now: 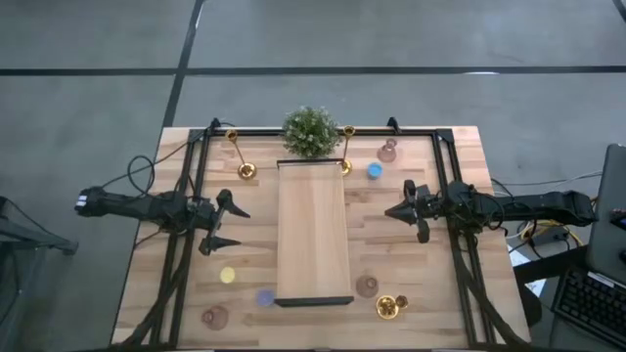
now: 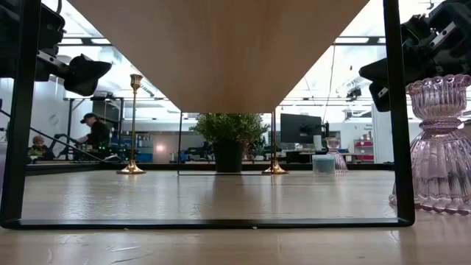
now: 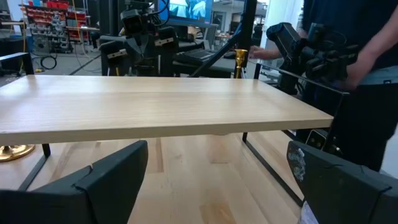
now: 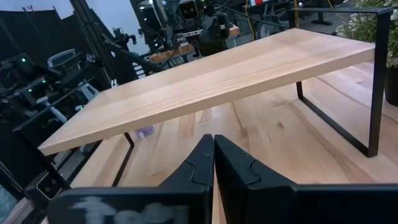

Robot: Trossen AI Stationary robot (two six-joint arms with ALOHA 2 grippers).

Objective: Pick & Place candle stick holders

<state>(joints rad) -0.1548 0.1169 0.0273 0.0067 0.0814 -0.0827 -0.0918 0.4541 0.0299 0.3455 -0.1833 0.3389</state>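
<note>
Three gold slim holders stand on their round bases on the table: two at the far side and one at the near right. Pink glass holders stand at the far right, near right and near left. Small yellow, purple and blue ones sit on the tabletop. My left gripper is open and empty left of the raised wooden shelf. My right gripper is shut and empty right of it.
The wooden shelf on black legs runs down the table's middle between the grippers. A bushy green plant stands at its far end. A black frame borders the work area. A person stands beyond the table's near side.
</note>
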